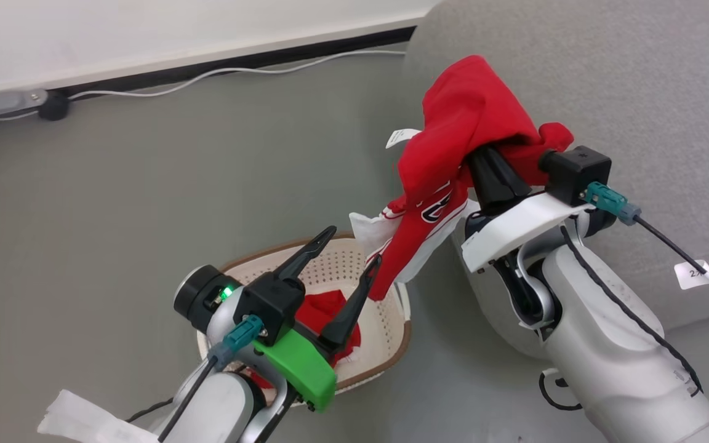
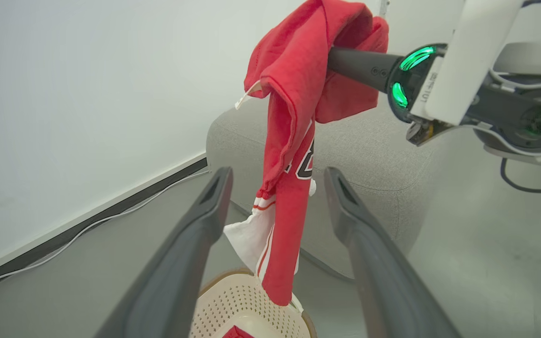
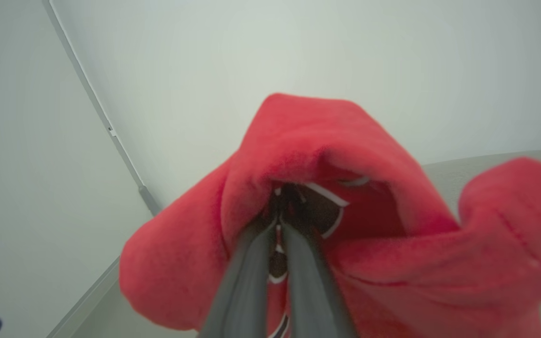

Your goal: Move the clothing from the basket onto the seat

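Clothing counts two red pieces, alongside one basket, one seat and two grippers. Biggest is the grey floor (image 1: pixel 114 215), open on the basket's left all the way up to the white wall (image 1: pixel 145 24), where a black skirting strip (image 1: pixel 305 52) and one white cable (image 1: pixel 237 71) run along the edge. Next comes the seat (image 1: pixel 607 74), a grey fabric cushion with a rounded corner, standing just beside the basket. The basket (image 1: pixel 394 326), cream with perforated sides and a brown rim, sits on the floor by that corner. The lifted jersey (image 1: pixel 453 117) hangs in the air between basket and seat. Its white-panelled lower end reaches down to the basket's rim; whether it touches I cannot tell. The right gripper (image 3: pixel 281 211) has its fingers pressed together, pinching the jersey's bunched top. The second garment (image 1: pixel 320 307) lies crumpled inside the basket. The left gripper (image 1: pixel 354 245) hovers over the basket, fingers spread wide, holding nothing
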Controlling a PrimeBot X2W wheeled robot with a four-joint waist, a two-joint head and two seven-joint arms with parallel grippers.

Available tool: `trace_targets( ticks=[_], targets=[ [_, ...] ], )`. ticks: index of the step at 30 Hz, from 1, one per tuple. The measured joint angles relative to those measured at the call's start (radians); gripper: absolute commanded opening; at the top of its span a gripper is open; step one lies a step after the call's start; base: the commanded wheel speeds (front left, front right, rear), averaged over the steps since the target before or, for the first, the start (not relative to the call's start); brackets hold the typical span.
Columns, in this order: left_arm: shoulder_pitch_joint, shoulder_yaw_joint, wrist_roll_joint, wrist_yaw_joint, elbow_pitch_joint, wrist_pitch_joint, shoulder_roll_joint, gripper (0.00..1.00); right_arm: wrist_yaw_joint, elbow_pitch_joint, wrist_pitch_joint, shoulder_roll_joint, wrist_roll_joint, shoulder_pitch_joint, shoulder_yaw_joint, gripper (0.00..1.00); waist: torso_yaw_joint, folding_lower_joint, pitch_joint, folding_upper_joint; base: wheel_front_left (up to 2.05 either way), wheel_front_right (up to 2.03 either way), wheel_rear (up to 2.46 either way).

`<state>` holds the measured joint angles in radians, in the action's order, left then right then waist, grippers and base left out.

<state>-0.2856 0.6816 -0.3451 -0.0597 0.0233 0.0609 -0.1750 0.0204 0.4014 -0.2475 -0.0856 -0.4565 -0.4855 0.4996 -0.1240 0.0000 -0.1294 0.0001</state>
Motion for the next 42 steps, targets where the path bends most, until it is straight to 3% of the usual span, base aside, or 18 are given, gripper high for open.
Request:
trace_targets(
  ticks=[22, 34, 42],
  targets=[
    [-0.042, 0.005, 0.048, 0.004, 0.065, -0.052, -0.033, 1.00, 0.017, -0.067, -0.004, 0.004, 0.027, -0.039, -0.190, 0.00, -0.163, 0.0000, -0.166, 0.0000, 0.00, 0.00, 0.00],
    [-0.093, 0.006, 0.070, 0.002, 0.094, -0.069, -0.040, 1.00, 0.034, -0.060, -0.007, -0.024, 0.029, -0.221, -0.340, 0.00, -0.168, 0.0001, -0.252, 0.0000, 0.00, 0.00, 0.00],
    [-0.132, 0.009, 0.070, -0.002, 0.118, -0.070, -0.036, 1.00, 0.044, -0.027, -0.007, -0.096, 0.033, -0.372, -0.426, 0.00, -0.135, 0.0001, -0.303, 0.0000, 0.00, 0.00, 0.00]
  ],
)
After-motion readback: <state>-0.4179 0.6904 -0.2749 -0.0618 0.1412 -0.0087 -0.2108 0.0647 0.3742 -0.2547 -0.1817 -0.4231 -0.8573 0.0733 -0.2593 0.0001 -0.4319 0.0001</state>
